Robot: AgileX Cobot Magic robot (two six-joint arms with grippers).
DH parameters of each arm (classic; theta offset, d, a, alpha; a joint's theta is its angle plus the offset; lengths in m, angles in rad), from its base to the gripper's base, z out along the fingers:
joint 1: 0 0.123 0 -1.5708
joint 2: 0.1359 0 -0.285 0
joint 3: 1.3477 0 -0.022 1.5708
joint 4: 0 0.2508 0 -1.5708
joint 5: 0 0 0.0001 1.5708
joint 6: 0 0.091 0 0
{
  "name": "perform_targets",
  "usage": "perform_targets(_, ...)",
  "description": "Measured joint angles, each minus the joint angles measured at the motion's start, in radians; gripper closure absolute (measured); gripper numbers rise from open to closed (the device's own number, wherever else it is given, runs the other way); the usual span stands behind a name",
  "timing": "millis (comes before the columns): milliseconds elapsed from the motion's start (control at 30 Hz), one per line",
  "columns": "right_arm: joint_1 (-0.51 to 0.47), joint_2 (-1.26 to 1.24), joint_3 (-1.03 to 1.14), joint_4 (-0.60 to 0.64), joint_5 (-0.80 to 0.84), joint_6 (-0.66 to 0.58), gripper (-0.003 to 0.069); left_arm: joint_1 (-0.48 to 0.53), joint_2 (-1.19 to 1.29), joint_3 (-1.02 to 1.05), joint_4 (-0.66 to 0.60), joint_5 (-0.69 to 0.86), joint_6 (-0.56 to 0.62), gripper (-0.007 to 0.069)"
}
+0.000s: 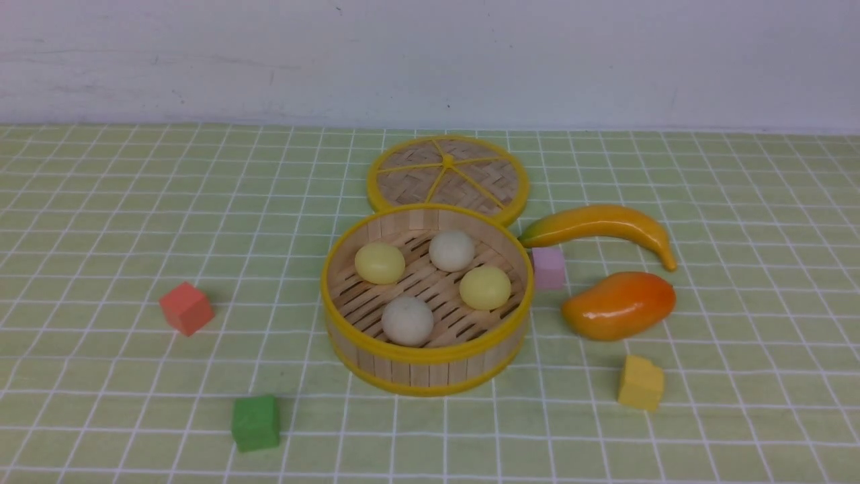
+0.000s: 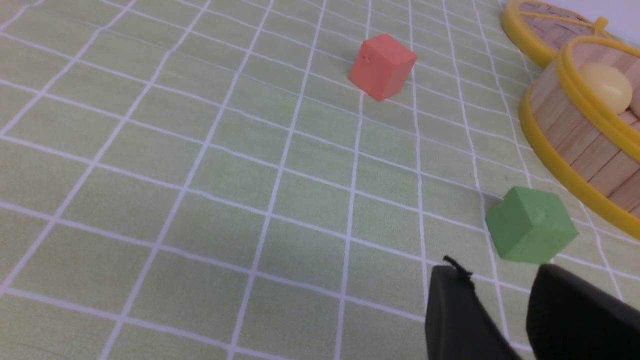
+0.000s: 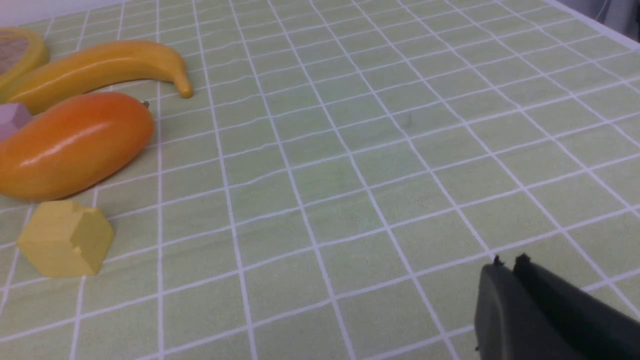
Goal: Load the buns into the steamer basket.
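The round bamboo steamer basket (image 1: 430,373) stands in the middle of the checked cloth. Inside it lie two pale yellow buns (image 1: 379,263) (image 1: 484,288) and two off-white buns (image 1: 451,250) (image 1: 407,320), all on the slatted floor. Neither gripper shows in the front view. In the left wrist view my left gripper (image 2: 497,272) hovers low over the cloth, open and empty, just short of a green cube (image 2: 530,230). The basket's wall (image 2: 575,140) and one yellow bun (image 2: 605,90) show beyond it. My right gripper (image 3: 509,262) is shut on nothing, over bare cloth.
The flat woven lid (image 1: 448,176) lies behind the basket. A banana (image 1: 601,225), a mango (image 1: 618,304), a pink cube (image 1: 548,267) and a yellow cube (image 1: 641,383) sit to its right. A red cube (image 1: 186,308) and the green cube (image 1: 255,422) sit to its left.
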Motion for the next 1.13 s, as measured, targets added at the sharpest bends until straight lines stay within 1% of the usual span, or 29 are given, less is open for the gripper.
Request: perform_targets(1133,-0.002,0.0,0.0,0.0,0.0,0.0,0.0587,0.0,0.0,0.0,0.0,0.0,0.0,0.0387)
